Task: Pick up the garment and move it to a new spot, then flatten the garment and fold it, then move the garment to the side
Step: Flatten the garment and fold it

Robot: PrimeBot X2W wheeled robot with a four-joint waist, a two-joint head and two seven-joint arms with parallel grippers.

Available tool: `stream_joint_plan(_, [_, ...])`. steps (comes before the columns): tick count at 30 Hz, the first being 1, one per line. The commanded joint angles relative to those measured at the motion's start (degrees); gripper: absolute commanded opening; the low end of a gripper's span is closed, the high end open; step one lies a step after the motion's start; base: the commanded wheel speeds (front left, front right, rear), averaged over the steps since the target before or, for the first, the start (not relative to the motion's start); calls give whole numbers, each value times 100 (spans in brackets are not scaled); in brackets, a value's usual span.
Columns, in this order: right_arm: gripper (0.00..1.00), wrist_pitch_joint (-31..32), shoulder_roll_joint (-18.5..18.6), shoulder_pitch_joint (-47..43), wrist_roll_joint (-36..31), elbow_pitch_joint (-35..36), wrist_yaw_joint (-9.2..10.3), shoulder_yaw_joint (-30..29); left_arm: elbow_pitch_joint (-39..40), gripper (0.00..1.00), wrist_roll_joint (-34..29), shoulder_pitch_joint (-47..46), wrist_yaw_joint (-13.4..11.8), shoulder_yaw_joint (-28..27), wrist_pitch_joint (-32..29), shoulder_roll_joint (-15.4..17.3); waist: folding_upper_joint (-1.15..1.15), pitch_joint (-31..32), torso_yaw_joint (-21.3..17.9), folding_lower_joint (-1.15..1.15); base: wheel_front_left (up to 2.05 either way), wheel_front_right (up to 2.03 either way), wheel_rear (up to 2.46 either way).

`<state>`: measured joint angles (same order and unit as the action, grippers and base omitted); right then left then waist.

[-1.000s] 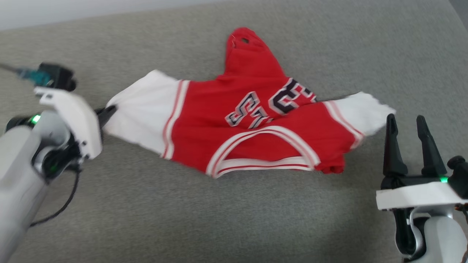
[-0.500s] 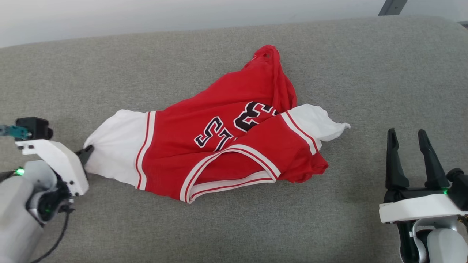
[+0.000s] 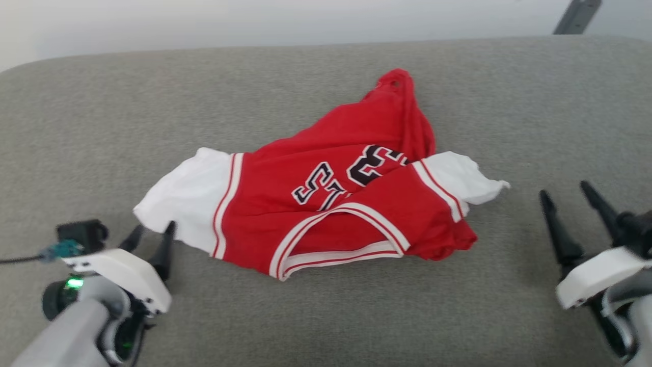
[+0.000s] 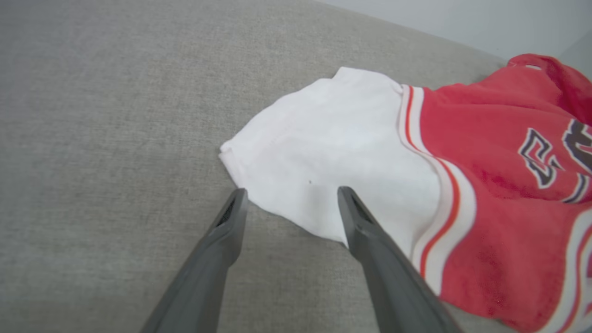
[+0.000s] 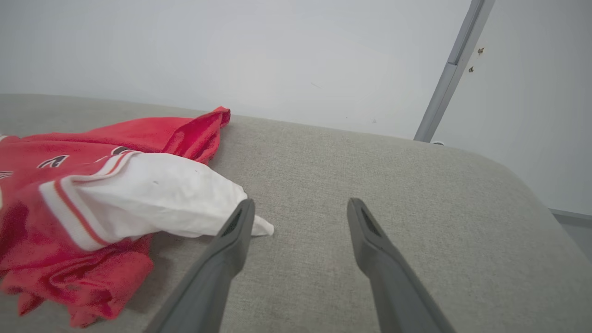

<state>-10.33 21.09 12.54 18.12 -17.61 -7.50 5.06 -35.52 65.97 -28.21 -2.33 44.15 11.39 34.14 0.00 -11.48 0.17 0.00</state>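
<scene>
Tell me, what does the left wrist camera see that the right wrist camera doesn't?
Left wrist view: the flat white sleeve, with the left gripper open at its near edge. Right wrist view: the crumpled white sleeve beside the open right gripper, plus a pale wall and a grey pole. Both: the red shirt lying on the grey cushion.

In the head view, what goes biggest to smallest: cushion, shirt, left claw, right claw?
1. cushion
2. shirt
3. left claw and right claw: they look alike, so I won't rank them.
</scene>
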Motion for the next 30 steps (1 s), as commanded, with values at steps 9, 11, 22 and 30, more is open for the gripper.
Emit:
stream_joint_plan(9, [100,1816,1137,854,1132,-132,2,617,1003,100,-1268,717,-421,-967,384,-803,0,-80,721,0,0,0,0])
stream_joint_plan(11, [100,2240,1316,1013,1430,-198,2,748,1376,100,-1801,1061,-434,-1405,385,-1094,0,-106,854,0,0,0,0])
stream_joint_plan(22, [100,4011,2025,1354,2428,-451,2,1559,2286,100,-3948,2158,269,-3186,387,-2543,0,-289,1425,0,0,0,0])
stream_joint_plan(30, [44,4623,2000,1279,2412,-941,2,1872,2171,100,-4489,2225,764,-3846,388,-2993,0,-396,1511,0,0,0,0])
